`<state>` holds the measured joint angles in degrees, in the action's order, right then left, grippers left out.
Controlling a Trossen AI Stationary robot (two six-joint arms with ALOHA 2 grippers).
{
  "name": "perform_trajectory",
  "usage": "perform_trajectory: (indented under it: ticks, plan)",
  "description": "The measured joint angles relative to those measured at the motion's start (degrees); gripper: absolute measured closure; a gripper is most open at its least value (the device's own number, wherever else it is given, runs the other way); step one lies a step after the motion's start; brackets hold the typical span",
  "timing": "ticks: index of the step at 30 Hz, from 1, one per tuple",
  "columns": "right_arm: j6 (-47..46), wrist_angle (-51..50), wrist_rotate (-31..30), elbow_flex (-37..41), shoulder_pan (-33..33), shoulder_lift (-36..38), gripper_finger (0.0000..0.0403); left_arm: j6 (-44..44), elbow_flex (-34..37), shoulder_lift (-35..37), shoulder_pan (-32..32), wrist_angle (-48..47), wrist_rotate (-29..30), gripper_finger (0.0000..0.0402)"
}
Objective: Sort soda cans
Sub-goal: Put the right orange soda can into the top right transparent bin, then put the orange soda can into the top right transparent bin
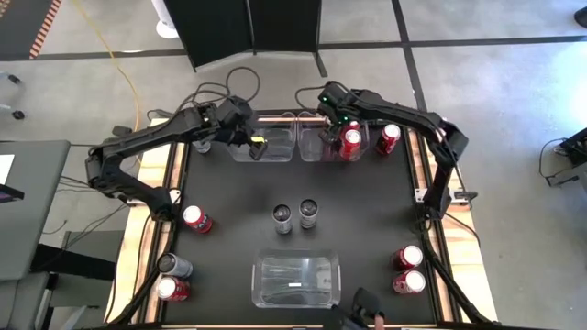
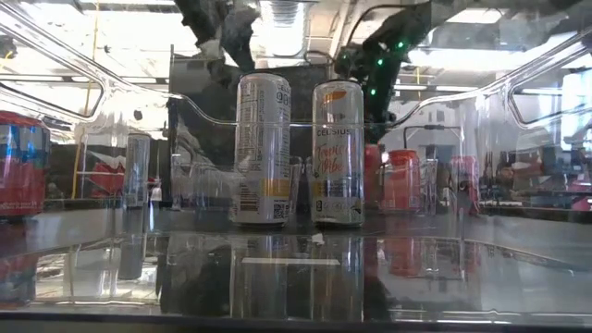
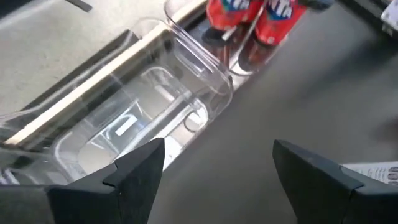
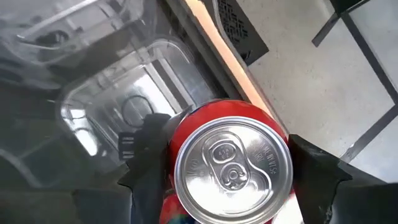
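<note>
Soda cans (image 2: 338,153), one reads CELSIUS

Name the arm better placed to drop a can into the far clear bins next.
Right: its gripper grips a red soda can above the right clear plastic bin; the left gripper is open and empty.

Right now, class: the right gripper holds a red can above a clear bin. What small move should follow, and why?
Probably lower and release: the right gripper grips the red can upright over the clear bin, which already holds another red can.
</note>
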<state>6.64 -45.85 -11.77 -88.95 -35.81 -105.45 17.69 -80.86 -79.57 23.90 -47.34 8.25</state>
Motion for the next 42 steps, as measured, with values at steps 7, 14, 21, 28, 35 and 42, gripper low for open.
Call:
perform_trajectory:
  ticks: [7, 14, 21, 28, 35, 42]
  plan:
    - [0.7, -0.4, 1.6, 0.2, 0.0, -1.7, 0.0127, 3.1, 0.0, 5.3, 0.0, -7.7, 0.5, 0.0109]
    - [0.7, 0.5, 1.6, 0.3, -0.8, -1.7, 0.0081, 5.2, 0.0, 9.5, -0.2, -24.9, -0.4, 0.0109]
    - [-0.6, 1.7, 1.4, 0.3, -2.7, -1.7, 0.0012, 10.4, -0.1, 10.9, -3.4, -29.0, 0.1, 0.0109]
    - [-2.9, 5.4, 1.4, 0.2, -2.2, 3.1, 0.0013, 17.0, -0.1, 11.0, -7.6, -31.0, 0.5, 0.0109]
    - [-4.9, 6.4, 1.4, 0.1, -0.1, 12.4, 0.0010, 34.1, 3.3, 10.5, -15.3, -41.2, -5.4, 0.0109]
    - [-5.7, 8.7, 2.9, 0.1, 3.9, 18.1, 0.0010, 45.9, 13.0, 10.6, -21.9, -41.8, -8.0, 0.0097]
